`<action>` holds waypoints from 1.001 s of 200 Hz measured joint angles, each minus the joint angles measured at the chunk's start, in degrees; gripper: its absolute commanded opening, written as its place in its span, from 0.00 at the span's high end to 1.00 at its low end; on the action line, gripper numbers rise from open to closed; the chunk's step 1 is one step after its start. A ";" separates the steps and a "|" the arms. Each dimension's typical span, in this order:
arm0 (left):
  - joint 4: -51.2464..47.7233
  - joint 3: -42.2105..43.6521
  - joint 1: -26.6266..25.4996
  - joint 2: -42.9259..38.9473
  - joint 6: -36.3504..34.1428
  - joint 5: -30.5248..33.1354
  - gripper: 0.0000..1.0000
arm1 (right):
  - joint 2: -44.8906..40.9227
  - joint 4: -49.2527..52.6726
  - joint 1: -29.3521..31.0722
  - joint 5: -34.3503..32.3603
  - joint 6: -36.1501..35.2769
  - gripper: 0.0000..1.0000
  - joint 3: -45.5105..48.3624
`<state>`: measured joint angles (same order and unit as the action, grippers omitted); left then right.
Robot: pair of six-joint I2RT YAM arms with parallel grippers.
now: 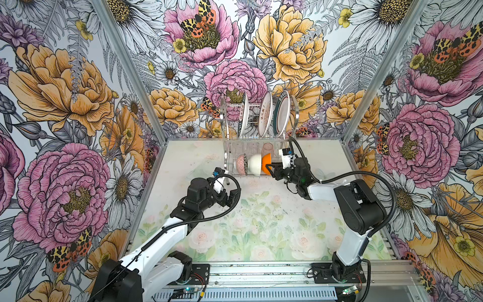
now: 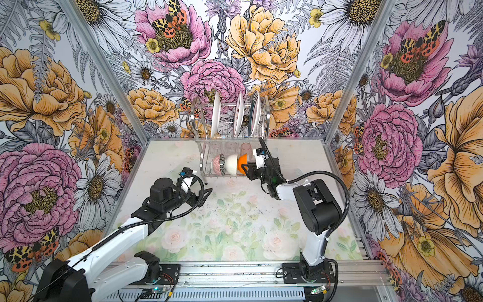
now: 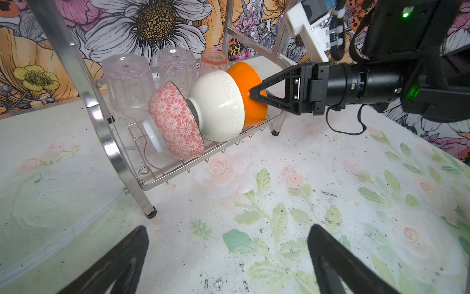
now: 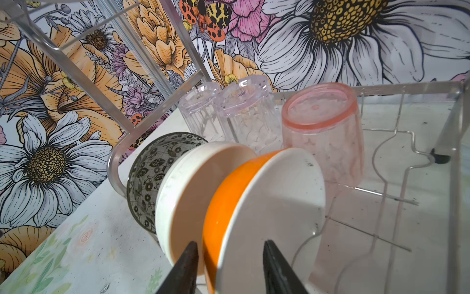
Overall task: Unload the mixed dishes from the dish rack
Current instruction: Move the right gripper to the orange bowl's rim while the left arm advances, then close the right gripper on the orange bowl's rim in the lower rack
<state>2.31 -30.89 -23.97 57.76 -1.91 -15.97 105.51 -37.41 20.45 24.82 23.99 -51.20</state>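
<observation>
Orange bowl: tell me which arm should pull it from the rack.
Right: the right hand straddles the rim of the orange bowl in the dish rack; the left hand hangs open over the table.

Overhead pair, wrist close-ups, shared rack (image 1: 223,117)

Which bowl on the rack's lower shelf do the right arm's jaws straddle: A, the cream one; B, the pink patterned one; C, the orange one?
C: the right gripper sits over the rim of the orange bowl, with one jaw outside its wall and one inside.
</observation>
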 measured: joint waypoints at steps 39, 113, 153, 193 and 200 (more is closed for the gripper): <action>-1.40 -0.02 -0.37 -0.02 -0.07 -0.02 0.01 | 3.02 -2.60 0.00 2.12 2.08 0.60 -1.51; -2.29 -0.09 -1.07 -0.39 -0.20 -0.20 0.01 | 4.13 -5.03 -0.50 4.57 4.28 0.65 -2.34; -2.67 -0.42 -2.29 -0.20 -0.66 -0.22 0.01 | 4.81 -7.39 -0.66 5.25 5.55 0.68 -2.34; -3.74 -2.05 -2.93 0.68 -1.55 -0.20 0.01 | 5.97 -10.19 -0.92 5.77 6.91 0.71 -2.34; -3.76 -2.12 -2.93 0.76 -1.57 -0.20 0.01 | 6.01 -10.36 -0.92 5.90 7.10 0.71 -2.34</action>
<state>-1.45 -33.01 -26.89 58.52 -3.49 -16.16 111.53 -47.77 19.53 30.72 31.09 -53.54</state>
